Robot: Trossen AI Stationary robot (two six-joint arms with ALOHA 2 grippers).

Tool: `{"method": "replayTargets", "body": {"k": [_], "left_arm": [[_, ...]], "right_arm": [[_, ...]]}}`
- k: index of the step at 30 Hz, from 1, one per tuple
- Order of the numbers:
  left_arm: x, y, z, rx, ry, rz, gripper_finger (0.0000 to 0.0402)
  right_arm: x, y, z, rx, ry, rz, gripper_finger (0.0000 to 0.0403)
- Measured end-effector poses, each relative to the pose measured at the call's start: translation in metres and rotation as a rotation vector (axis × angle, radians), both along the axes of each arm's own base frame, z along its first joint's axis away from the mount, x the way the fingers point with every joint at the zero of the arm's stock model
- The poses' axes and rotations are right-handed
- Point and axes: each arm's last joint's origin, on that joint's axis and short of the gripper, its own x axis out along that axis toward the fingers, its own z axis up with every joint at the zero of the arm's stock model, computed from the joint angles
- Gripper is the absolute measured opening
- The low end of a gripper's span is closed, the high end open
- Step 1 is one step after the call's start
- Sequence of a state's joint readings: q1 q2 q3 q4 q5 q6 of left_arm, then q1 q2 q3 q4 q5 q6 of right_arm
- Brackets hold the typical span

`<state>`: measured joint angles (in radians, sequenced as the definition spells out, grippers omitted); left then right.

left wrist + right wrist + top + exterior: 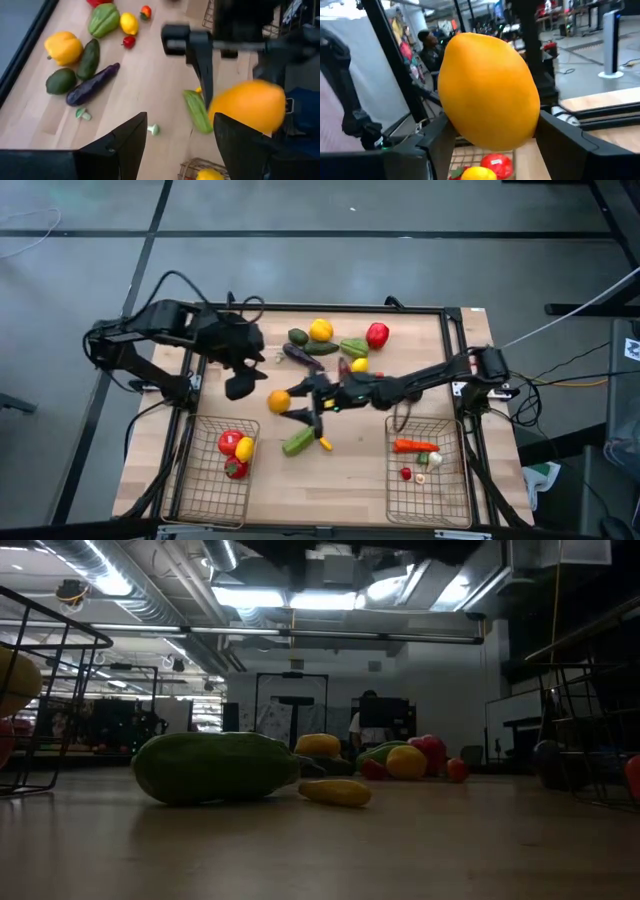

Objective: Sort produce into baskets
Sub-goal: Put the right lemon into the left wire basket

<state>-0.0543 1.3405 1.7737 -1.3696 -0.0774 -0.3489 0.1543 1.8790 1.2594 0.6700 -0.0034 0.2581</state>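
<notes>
My right gripper (pixel 290 405) reaches in from the table's right edge to the middle and is shut on an orange fruit (pixel 279 401), which fills the right wrist view (pixel 487 90). My left gripper (pixel 240 385) hangs open over the table's left part with nothing between its fingers (pixel 132 145). Loose produce lies at the far middle: a yellow pepper (pixel 320 330), a red piece (pixel 377 335) and an eggplant (pixel 298 355). A green cucumber (pixel 298 442) lies nearer. The left basket (pixel 200 500) holds red and yellow pieces. The right basket (pixel 445 495) holds a carrot (pixel 414 445). My right gripper pinches the orange fruit between its two fingers, which sit on the fruit's opposite lower sides (pixel 451 131). The fingers lie about level and come from the table's right side. The fruit is lifted clear of the table, beyond the cucumber (pixel 197 111).
A small yellow piece (pixel 325 444) lies beside the cucumber. Both baskets stand at the near edge, left and right, with bare wood (pixel 340 490) between them. The table's raised frame (pixel 350 308) runs along the far edge. A person shows in the room beyond (pixel 427 45).
</notes>
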Motion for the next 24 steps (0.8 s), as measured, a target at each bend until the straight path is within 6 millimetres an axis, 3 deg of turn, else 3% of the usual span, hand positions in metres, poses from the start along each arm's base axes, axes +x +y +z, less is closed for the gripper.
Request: {"method": "replayTargets", "body": {"k": [4, 11, 17, 24], "left_arm": [[-0.018, -0.001, 0.007, 0.001, -0.021, 0.038, 0.0224], [-0.035, -0.001, 0.014, 0.041, -0.057, 0.059, 0.0224], [-0.038, -0.001, 0.015, 0.050, -0.061, 0.062, 0.0224], [-0.038, -0.001, 0.014, 0.057, -0.050, 0.058, 0.0224]], "right_arm": [[0.032, 0.010, 0.001, -0.003, 0.014, 0.024, 0.0243], [0.078, 0.022, -0.019, -0.015, 0.093, 0.058, 0.0243], [0.098, 0.031, -0.044, -0.021, 0.136, 0.073, 0.0243], [0.104, 0.034, -0.070, -0.026, 0.187, 0.083, 0.0244]]}}
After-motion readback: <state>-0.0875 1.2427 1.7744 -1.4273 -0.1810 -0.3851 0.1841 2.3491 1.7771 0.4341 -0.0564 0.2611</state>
